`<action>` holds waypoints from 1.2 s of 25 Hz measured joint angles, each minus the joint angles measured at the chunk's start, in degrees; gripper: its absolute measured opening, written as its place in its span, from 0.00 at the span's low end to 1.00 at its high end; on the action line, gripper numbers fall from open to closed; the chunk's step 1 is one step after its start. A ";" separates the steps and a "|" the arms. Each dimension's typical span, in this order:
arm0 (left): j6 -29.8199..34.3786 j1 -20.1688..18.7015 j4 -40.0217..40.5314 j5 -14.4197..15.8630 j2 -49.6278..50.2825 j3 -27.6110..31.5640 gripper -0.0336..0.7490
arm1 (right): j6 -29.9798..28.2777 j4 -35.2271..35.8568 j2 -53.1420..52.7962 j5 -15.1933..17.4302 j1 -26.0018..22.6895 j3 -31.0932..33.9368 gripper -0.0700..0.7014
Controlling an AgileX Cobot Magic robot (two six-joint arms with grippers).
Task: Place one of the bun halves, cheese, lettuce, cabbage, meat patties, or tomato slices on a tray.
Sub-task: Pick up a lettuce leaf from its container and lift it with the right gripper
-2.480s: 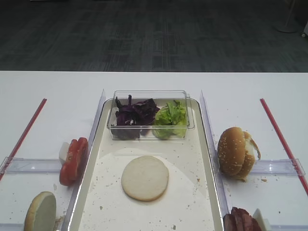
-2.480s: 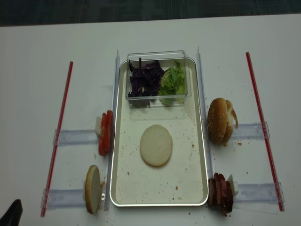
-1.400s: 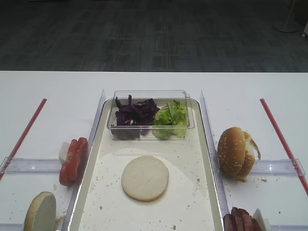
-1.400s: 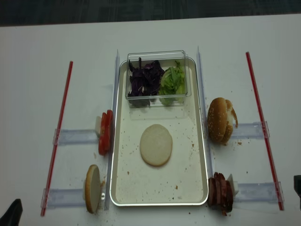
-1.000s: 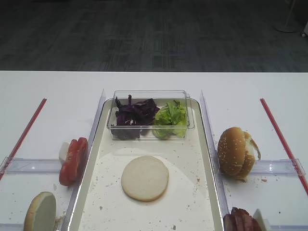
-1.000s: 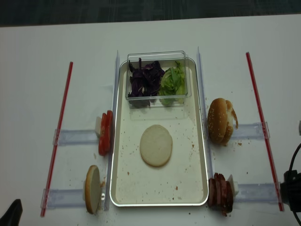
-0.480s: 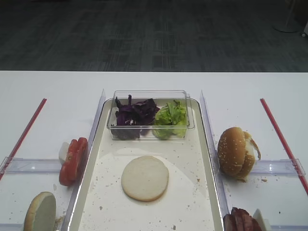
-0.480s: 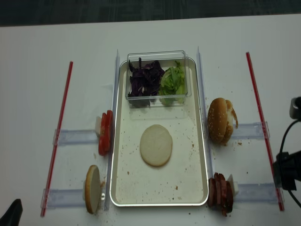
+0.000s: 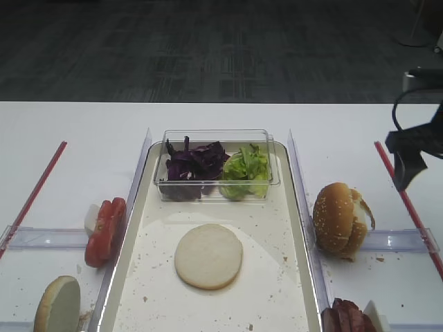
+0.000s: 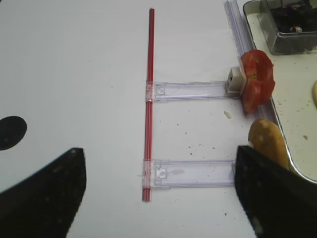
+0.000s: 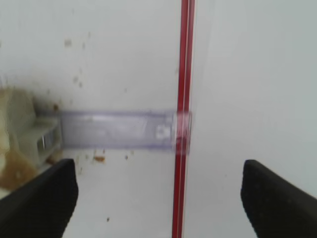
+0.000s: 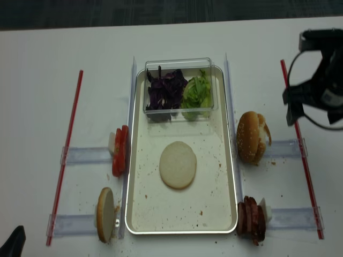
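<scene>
Meat patties (image 12: 251, 218) stand on edge in a row at the near right corner of the tray (image 12: 139, 225), just outside its rim. Across from them, off the near left corner, one pale bun half (image 12: 105, 214) stands on edge, with the tomato slices (image 12: 119, 150) a little farther along the same side. One flat cream bun half (image 12: 178, 164) lies face up on the tray's crumb-speckled floor, near the middle. Right of the tray leans a sesame bun (image 12: 248, 137). Farther back, a clear tub (image 12: 178, 62) sits across the tray's far end — purple cabbage (image 12: 164, 89) on its left, green lettuce (image 12: 196, 91) on its right. Right gripper (image 11: 158, 193) hovers over the right red strip (image 12: 293, 110), beyond the sesame bun, jaws spread wide and empty. Left gripper (image 10: 158, 191) hangs over bare table left of the tray — also spread wide, holding nothing.
</scene>
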 joint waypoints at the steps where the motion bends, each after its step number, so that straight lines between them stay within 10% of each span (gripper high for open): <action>1: 0.00 0.00 0.00 0.00 0.00 0.00 0.76 | 0.00 -0.57 2.20 0.30 0.00 -2.77 0.97; 12: 0.00 0.00 0.00 0.00 0.00 0.00 0.76 | -0.10 -3.22 21.32 6.91 0.00 -28.55 0.97; 30: 0.00 0.00 0.00 0.00 0.00 0.00 0.76 | -0.30 3.46 22.72 8.44 0.64 -30.50 0.97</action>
